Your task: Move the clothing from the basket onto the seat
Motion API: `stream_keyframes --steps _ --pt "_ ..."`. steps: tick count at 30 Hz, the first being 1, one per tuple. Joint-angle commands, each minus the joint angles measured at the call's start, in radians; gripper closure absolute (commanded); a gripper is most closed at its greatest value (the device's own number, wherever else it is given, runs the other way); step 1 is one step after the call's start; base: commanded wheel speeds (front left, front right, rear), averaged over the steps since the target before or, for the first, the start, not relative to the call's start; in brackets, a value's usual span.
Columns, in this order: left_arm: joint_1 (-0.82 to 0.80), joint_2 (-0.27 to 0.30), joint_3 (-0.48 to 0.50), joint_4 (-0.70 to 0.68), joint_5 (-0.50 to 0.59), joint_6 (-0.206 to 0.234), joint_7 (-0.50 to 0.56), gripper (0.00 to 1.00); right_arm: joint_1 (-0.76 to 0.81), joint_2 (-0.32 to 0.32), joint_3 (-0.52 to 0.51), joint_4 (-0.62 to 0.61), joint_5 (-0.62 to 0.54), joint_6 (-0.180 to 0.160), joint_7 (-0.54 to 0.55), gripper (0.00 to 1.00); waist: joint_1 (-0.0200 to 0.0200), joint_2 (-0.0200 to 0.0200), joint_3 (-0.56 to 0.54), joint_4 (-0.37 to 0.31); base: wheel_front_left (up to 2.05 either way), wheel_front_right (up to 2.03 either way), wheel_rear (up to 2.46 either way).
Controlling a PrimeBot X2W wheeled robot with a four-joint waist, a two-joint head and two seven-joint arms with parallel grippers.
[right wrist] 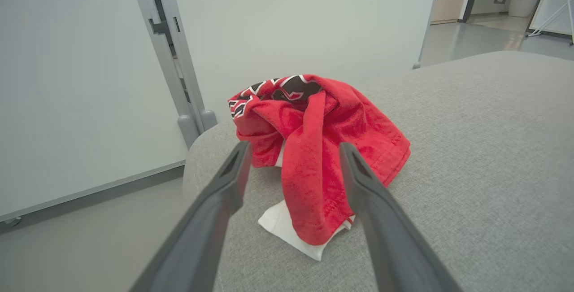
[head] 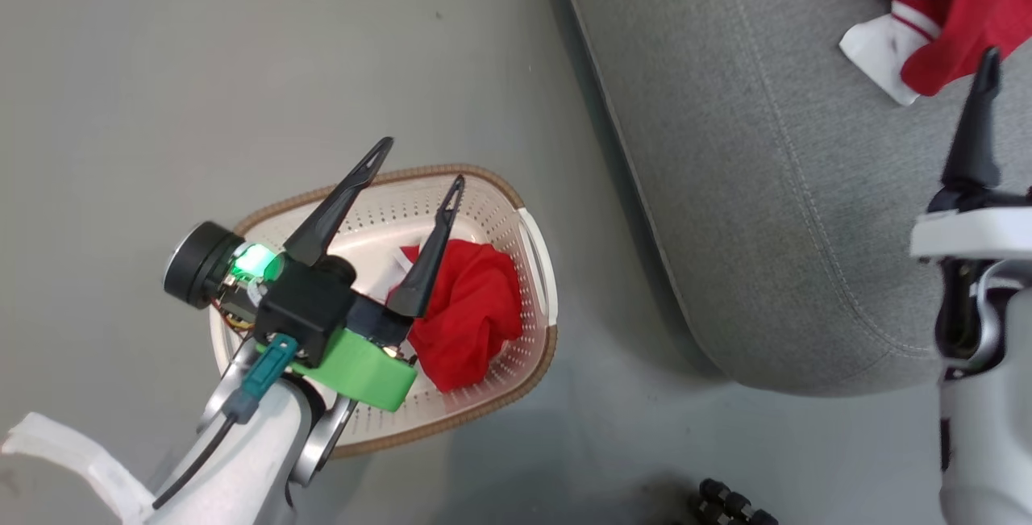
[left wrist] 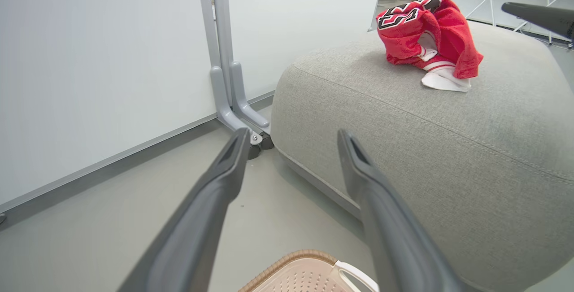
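The cream basket [head: 492,186] stands on the floor with a plain red garment [head: 472,307] crumpled inside it. My left gripper [head: 423,160] hovers above the basket's far half, open and holding nothing; in the left wrist view its fingers [left wrist: 381,202] point past the basket rim [left wrist: 305,255] toward the seat [left wrist: 448,148]. A red garment with black-and-white lettering and white trim [head: 959,9] lies on the grey seat [head: 766,186]. My right gripper [right wrist: 294,146] is open over the seat [right wrist: 493,148], just short of that lettered garment [right wrist: 323,121].
A white partition wall on a grey footed post [left wrist: 233,103] stands behind the seat. Grey floor lies between basket and seat. A small black object [head: 730,502] sits on the floor at the bottom edge.
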Motion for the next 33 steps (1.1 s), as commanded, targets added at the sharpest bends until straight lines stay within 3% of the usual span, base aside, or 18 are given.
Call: stream_keyframes --steps 1,7,16,24,33 --pt "0.027 -0.007 0.017 0.014 -0.019 0.019 -0.017 0.0 0.04 0.008 0.026 -0.026 -0.016 0.0 -0.003 0.0 0.0 0.0 -0.096 0.009 0.0 0.0 0.0" --pt "0.08 -0.033 0.104 0.081 -0.072 0.082 -0.074 0.0 0.165 0.033 0.114 -0.144 -0.032 0.0 -0.003 0.0 0.0 0.0 -0.191 0.049 0.0 0.0 0.0" --pt "0.183 -0.066 0.261 0.12 -0.098 0.132 -0.089 0.0 0.285 0.041 0.222 -0.197 -0.064 0.0 -0.003 0.0 0.0 0.0 -0.298 0.161 0.0 0.0 0.0" --pt "0.295 -0.109 0.397 0.128 -0.068 0.121 -0.09 0.0 0.353 0.028 0.242 -0.209 -0.094 0.0 0.021 0.0 0.0 0.0 -0.375 0.278 0.0 0.0 0.0" --pt "0.405 -0.164 0.44 0.153 -0.013 0.08 -0.089 0.0 0.444 0.024 0.266 -0.234 -0.105 0.0 0.068 0.0 0.0 0.0 -0.473 0.295 0.0 0.0 0.0"
